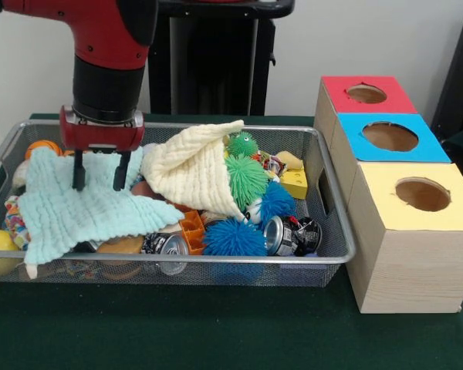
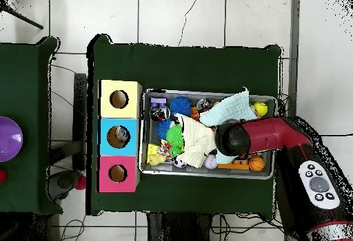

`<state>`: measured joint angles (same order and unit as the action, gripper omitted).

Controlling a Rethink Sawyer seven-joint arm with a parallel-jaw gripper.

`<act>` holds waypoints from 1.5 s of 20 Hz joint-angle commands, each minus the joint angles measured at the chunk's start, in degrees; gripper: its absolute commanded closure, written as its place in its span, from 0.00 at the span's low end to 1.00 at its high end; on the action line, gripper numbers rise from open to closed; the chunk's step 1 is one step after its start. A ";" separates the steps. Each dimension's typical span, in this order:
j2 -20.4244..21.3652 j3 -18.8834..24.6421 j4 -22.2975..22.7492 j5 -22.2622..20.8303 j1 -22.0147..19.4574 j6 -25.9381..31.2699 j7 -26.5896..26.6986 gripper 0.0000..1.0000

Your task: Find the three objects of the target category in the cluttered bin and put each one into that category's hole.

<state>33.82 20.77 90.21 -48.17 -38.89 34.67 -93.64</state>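
The wire mesh bin (image 1: 216, 261) sits on the green table, full of clutter; it also shows in the overhead view (image 2: 207, 175). My gripper (image 1: 100, 179) is open, pointing straight down over the bin's left part. Its fingertips (image 1: 79, 182) are at the surface of a pale blue knitted cloth (image 1: 85, 210), and nothing is held between them. In the overhead view the arm's head (image 2: 233, 139) hides the gripper. No see-through film bags show in either view; they are hidden or out of view.
A cream cloth (image 1: 191, 166) lies over the bin's middle. Green (image 1: 245, 177) and blue (image 1: 233, 238) spiky balls, cans (image 1: 278, 235) and a yellow block (image 1: 295, 183) lie to its right. Wooden boxes with red (image 1: 366, 94), blue (image 1: 390, 137) and yellow (image 1: 420, 193) holed tops stand right of the bin.
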 commanded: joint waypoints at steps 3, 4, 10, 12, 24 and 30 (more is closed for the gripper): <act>-3.33 3.69 0.13 -1.18 -2.24 -5.19 5.08 0.00; -3.60 4.11 0.56 0.32 -2.97 -4.81 4.48 0.00; -3.13 6.24 1.60 2.45 -4.50 -1.51 8.61 1.00; -1.85 6.06 2.07 2.62 -4.23 0.20 9.15 1.00; -4.55 19.03 11.33 23.66 -13.96 7.09 5.03 1.00; -7.08 25.21 15.88 33.69 -17.55 6.97 1.81 1.00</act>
<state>30.72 36.99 98.65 -20.79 -55.11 35.18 -93.64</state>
